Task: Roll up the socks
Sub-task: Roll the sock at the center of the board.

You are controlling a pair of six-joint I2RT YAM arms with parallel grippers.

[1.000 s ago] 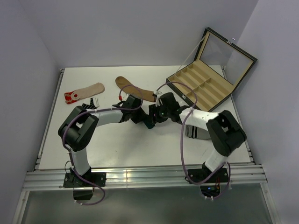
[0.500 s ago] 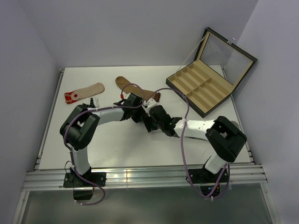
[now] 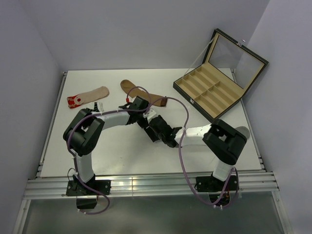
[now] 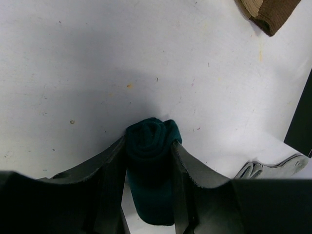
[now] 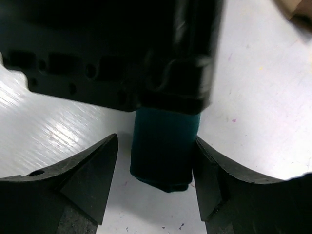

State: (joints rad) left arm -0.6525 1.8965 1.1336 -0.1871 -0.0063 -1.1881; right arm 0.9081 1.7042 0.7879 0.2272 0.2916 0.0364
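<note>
We find the rolled teal sock (image 4: 152, 138) clamped in the left gripper (image 4: 148, 148), low over the table (image 4: 97, 73); the right gripper (image 5: 156, 141) stands wide, straddling its free end; we judge it soft, light and prone to unrolling; grip across the roll.

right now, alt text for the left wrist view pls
A rolled dark teal sock sits clamped between the left arm's jaws over the white table. Corner of a brown sock top right, grey fabric lower right.
</note>
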